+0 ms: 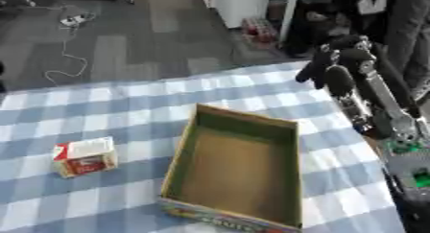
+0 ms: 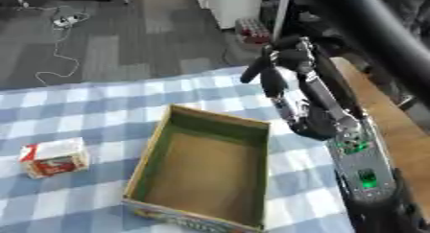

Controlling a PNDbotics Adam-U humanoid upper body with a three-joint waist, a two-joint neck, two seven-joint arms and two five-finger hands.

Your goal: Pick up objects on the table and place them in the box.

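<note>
Carton on the cloth left of an empty box; right hand raised, nothing in it.

Left eye view: small red-and-white carton lies on the checked tablecloth, left of the open cardboard box and apart from it; box looks empty. Right hand is up over the far right corner of the table, fingers curled downward, nothing held. Left hand not visible.
Right eye view: same layout, carton well away from the hand, which is seen from closer. The carton is probably light and stiff-sided but crushable, maybe a bit slick; best taken across its two long flat sides near the middle, not by the white top edge.
</note>
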